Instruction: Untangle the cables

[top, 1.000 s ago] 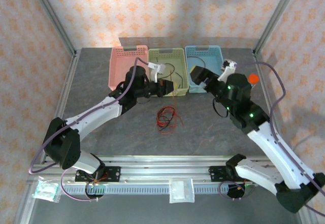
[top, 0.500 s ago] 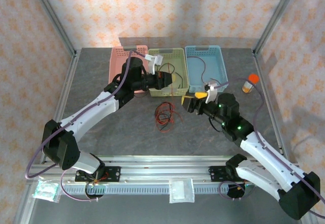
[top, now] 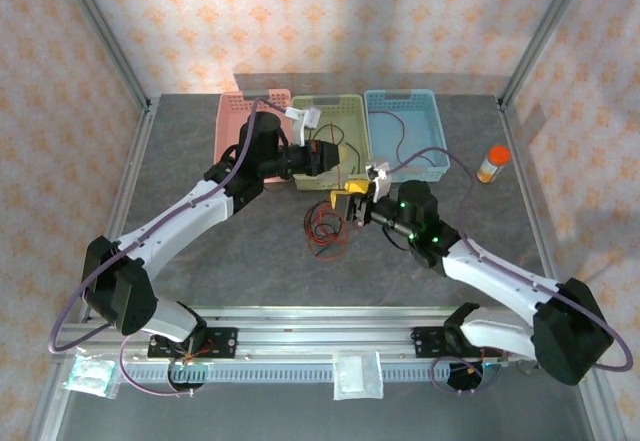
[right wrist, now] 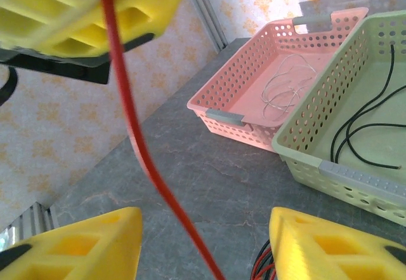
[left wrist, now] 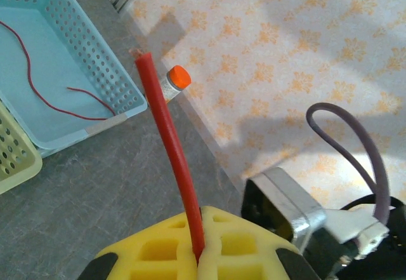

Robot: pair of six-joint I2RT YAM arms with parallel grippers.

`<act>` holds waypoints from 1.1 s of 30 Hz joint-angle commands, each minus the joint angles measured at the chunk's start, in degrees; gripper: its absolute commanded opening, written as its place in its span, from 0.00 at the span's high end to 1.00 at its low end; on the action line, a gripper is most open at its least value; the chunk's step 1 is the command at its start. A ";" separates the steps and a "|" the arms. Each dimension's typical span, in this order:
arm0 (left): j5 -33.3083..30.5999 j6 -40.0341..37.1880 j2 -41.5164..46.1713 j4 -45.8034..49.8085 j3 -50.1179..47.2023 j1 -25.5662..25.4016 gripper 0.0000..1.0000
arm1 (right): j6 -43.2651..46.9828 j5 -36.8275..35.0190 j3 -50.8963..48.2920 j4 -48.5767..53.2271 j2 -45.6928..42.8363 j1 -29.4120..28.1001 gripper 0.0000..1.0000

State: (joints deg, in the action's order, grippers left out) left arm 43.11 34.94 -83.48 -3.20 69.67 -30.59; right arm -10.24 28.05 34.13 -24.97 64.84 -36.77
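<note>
1. Left gripper (left wrist: 198,245) is clamped shut on the red cable (left wrist: 170,146), which is pinched between its yellow pads (left wrist: 152,251).
2. A short, straight free end sticks out past the pads. Its cut tip points toward the right side of the table, the side with the orange-capped bottle (top: 490,163).
3. Below the pads, the long axis of the red cable runs steeply down from the left gripper to the cable tangle (top: 325,229) on the table, bowing slightly on the way.
4. Right gripper (right wrist: 202,239) has its jaws apart. The red cable passes through the gap between its fingers (right wrist: 82,245) and touches neither.
5. The tangle is red and black loops lying flat on the grey table (top: 200,291), in front of the green basket (top: 352,111) and clear of it. I cannot count the strands.
6. Count:
   - Three baskets stand in a row at the back.
   - The pink basket (right wrist: 228,112) holds one white wire (right wrist: 285,83).
   - The green basket holds black wire (right wrist: 365,124), and I cannot tell how many pieces.
   - The blue basket (left wrist: 114,64) holds one red wire (left wrist: 38,80).
   - There is one bottle.
7. Room to move: there is open tabletop left of and in front of the tangle, out to the near rail (top: 320,326). The basket fronts sit just behind the left gripper, and the right gripper is close on the tangle's right.
</note>
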 commanded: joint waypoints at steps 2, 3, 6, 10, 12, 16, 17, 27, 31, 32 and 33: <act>1.51 1.29 2.18 -1.69 1.31 0.35 1.00 | 0.81 -1.16 0.72 -7.06 2.47 -0.31 0.54; 1.61 1.64 2.26 -2.24 0.97 0.34 1.00 | 0.66 -1.16 1.01 -7.42 2.49 -0.32 0.57; 1.46 2.12 2.71 -3.21 0.15 0.35 1.00 | 0.01 -1.69 1.34 -7.82 4.42 -0.32 0.68; 0.42 1.85 2.86 -3.17 -0.79 0.44 1.00 | -0.88 -2.71 1.18 -7.47 3.35 -0.32 0.85; 0.05 1.80 2.80 -3.39 -1.48 0.38 1.00 | -1.17 -3.04 0.94 -7.06 3.08 -0.37 0.91; -1.67 1.67 2.66 -3.48 -2.78 0.40 0.94 | -2.70 -4.94 0.85 -5.61 -0.07 -0.39 1.00; -2.74 1.48 2.87 -3.33 -3.49 0.43 0.84 | -3.13 -5.48 1.07 -4.99 -0.44 -0.39 1.00; -21.25 -5.49 9.21 -2.26 -18.03 -0.44 0.34 | -8.92 -12.94 4.35 1.51 -1.12 -0.40 1.00; -21.74 -4.49 9.83 -5.41 -23.81 -2.02 0.34 | -11.29 -11.68 5.13 0.36 -1.46 -0.40 1.00; -21.97 -4.21 9.78 -6.47 -25.40 -2.48 0.34 | -11.96 -11.33 5.41 0.07 -1.68 -0.40 1.00; -22.06 -3.81 9.68 -7.39 -26.42 -2.99 0.34 | -12.31 -10.99 5.66 -0.18 -1.95 -0.40 1.00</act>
State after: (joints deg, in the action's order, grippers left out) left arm 23.51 31.44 -74.59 -5.78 45.36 -32.34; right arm -19.92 17.34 36.99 -23.92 64.75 -36.97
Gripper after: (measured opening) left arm 0.661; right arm 0.044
